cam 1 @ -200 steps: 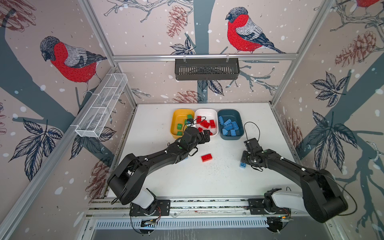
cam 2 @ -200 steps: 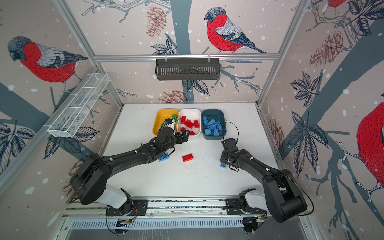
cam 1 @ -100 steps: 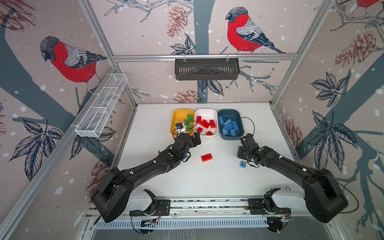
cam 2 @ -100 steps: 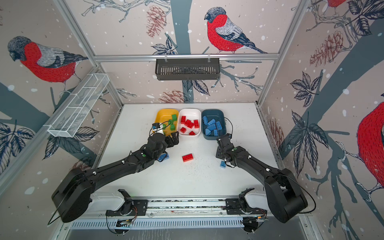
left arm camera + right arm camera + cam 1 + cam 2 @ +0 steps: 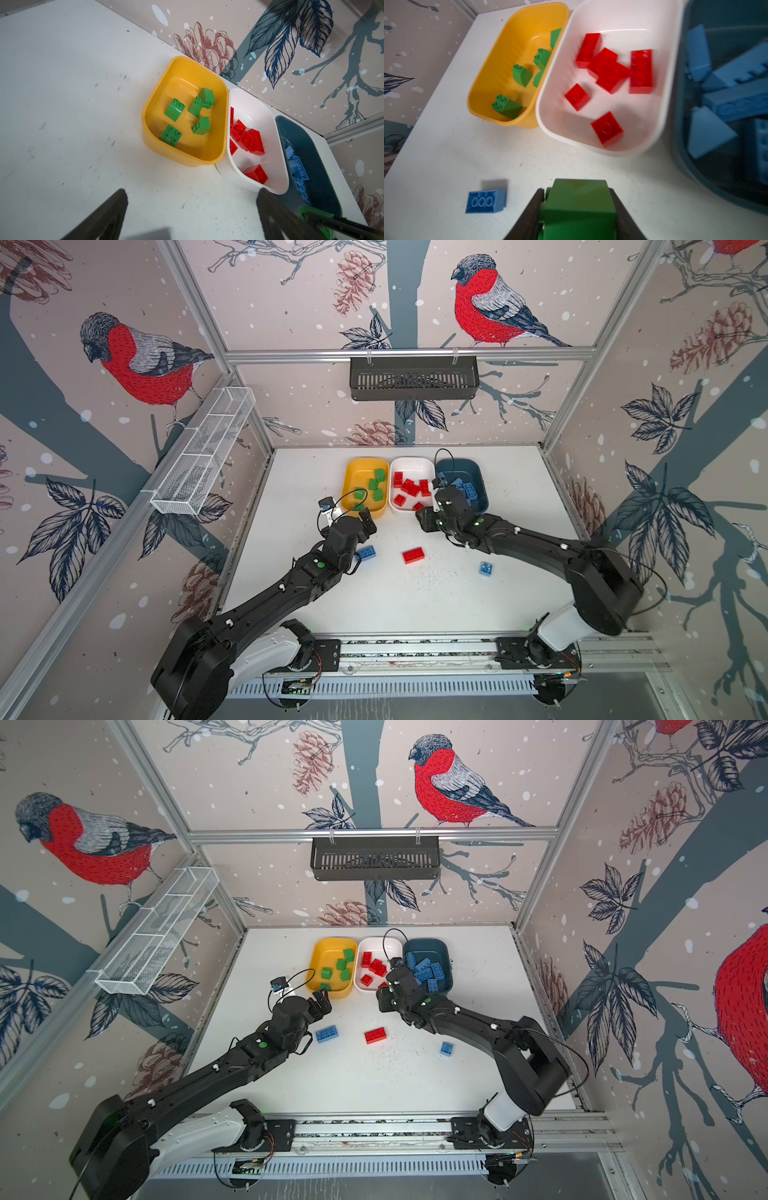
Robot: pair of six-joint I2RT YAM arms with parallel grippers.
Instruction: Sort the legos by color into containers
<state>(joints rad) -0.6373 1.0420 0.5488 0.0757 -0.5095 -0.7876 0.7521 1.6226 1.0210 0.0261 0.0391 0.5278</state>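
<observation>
Three tubs stood in a row at the far side of the table [image 5: 415, 605]: one yellow tub [image 5: 356, 472], one white tub [image 5: 411, 466] and one dark teal tub [image 5: 473, 470]. Five green bricks [image 5: 175, 109] lay in the yellow one, and one more green brick [image 5: 577, 214] sat clamped in the right gripper [image 5: 577, 193], making six. Six red bricks [image 5: 256, 143] lay in the white one, with one loose red brick [image 5: 413, 555] on the table, making seven. Two blue ones lay loose: one long blue brick [image 5: 366, 552] to the left and one small blue brick [image 5: 486, 568] to the right. The blue heap [image 5: 428, 971] in the teal tub overlapped too much to count. Two baskets hung on the walls: one white wire basket [image 5: 203, 452] and one dark slatted basket [image 5: 413, 379].
</observation>
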